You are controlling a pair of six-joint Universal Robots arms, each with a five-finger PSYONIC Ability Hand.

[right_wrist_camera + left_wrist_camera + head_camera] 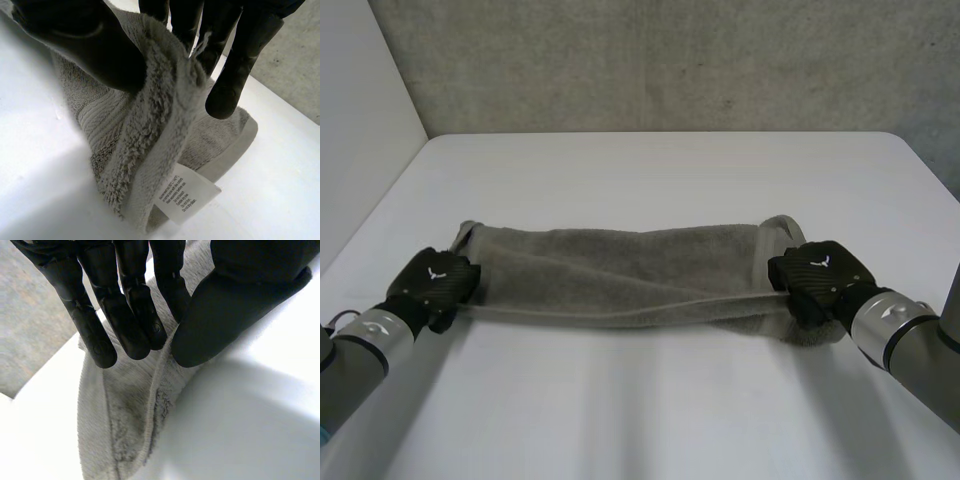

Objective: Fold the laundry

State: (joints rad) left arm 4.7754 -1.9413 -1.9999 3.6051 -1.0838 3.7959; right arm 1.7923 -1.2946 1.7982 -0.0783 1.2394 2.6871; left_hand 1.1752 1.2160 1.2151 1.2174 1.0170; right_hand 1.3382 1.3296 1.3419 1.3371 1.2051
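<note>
At the towel's (620, 270) ends, both robot hands (435, 285) (817, 275) seemingly pinch its edge

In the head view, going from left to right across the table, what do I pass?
left arm → left hand → towel → right hand → right arm

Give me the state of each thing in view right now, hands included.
Grey terry-cloth towel: spread sideways on the table, near long edge lifted and pulled taut between the hands.
Black left hand: shut on the towel's left end, pinched between fingers and thumb.
Black right hand: shut on the towel's right end, thumb against fingers.
White care label: sticking out of the towel's edge below the right hand.
White table: bears the towel.
</note>
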